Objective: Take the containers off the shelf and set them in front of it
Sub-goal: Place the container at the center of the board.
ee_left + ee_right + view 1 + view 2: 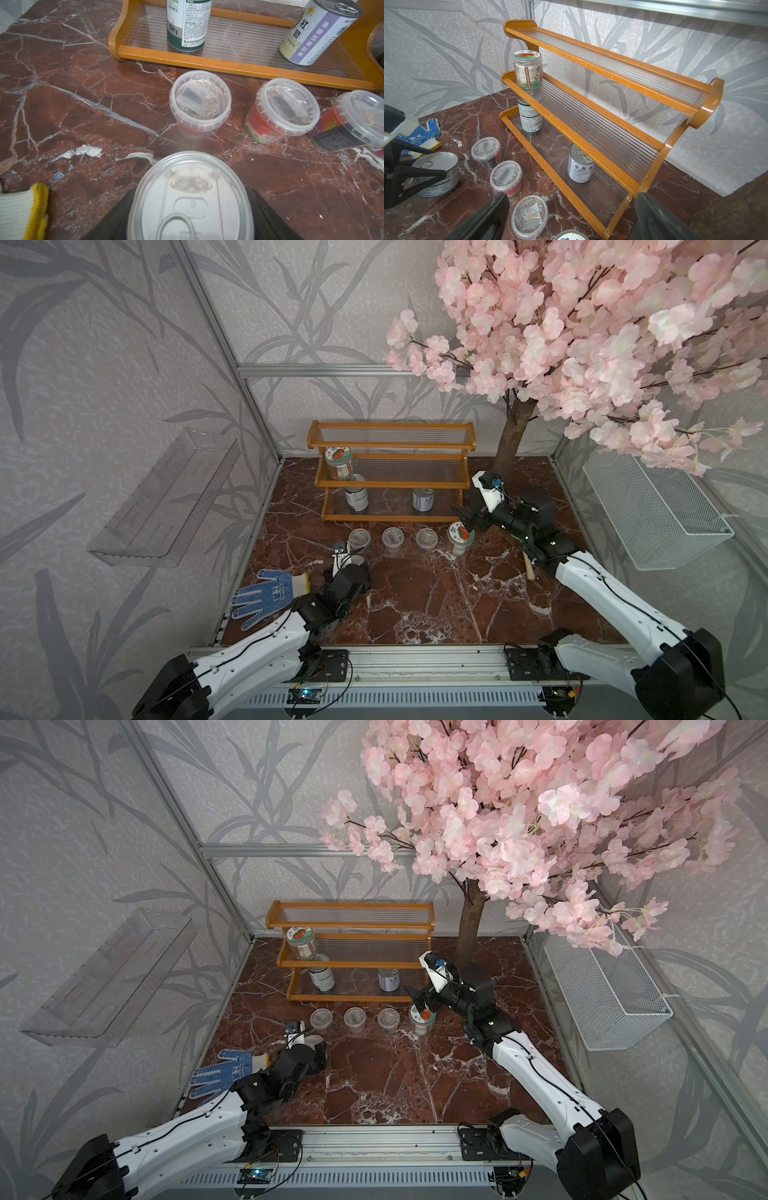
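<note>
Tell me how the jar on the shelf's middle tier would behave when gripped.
The jar looks smooth and clear, so it may slip or break if dropped. On the shelf, nearly as wide as tall, it would hardly tip when nudged.

- The shelf (390, 443) stood at the back of the table (436, 605).
- A jar (339, 464) sat left on its middle tier, with two cans (356, 497) (423, 499) on the bottom tier.
- Before it ran three cups (359, 539) (392, 538) (426, 539), then a second jar (460, 541) rightmost.
- A third can (437, 172) was before the leftmost cup, with a glove (266, 597) left of it.
</note>
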Controlling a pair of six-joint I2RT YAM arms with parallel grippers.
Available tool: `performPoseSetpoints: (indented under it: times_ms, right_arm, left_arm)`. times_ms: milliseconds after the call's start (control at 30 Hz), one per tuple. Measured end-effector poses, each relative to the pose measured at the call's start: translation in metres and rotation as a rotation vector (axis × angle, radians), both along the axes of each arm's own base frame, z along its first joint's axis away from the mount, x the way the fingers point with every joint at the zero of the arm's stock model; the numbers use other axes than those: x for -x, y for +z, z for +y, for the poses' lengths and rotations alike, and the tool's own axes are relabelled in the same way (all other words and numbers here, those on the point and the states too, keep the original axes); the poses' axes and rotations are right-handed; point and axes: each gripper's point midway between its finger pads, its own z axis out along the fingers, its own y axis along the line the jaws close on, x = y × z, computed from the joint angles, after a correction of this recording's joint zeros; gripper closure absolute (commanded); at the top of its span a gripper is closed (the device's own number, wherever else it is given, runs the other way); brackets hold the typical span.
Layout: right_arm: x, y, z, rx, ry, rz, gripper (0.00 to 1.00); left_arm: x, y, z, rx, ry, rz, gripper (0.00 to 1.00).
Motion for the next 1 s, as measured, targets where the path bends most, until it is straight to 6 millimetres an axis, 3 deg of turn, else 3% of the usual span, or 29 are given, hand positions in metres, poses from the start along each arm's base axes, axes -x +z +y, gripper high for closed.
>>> performPoseSetpoints:
  times_ms: [233,533,1000]
  right_arm:
    - [-0.001,0.002,-0.005,-0.002,-0.014,-0.004,0.01]
    - [0.002,0.004,-0.011,-0.007,-0.026,-0.007,0.01]
    - [0.003,0.001,-0.016,-0.009,-0.037,0.004,0.01]
  left_arm:
    - [-0.001,-0.012,0.001,-0.002,0.009,-0.002,0.22]
    - [-0.001,-0.022,0.001,-0.03,0.009,0.03,0.07]
    - [-0.002,-0.007,0.0,0.011,0.011,-0.015,0.06]
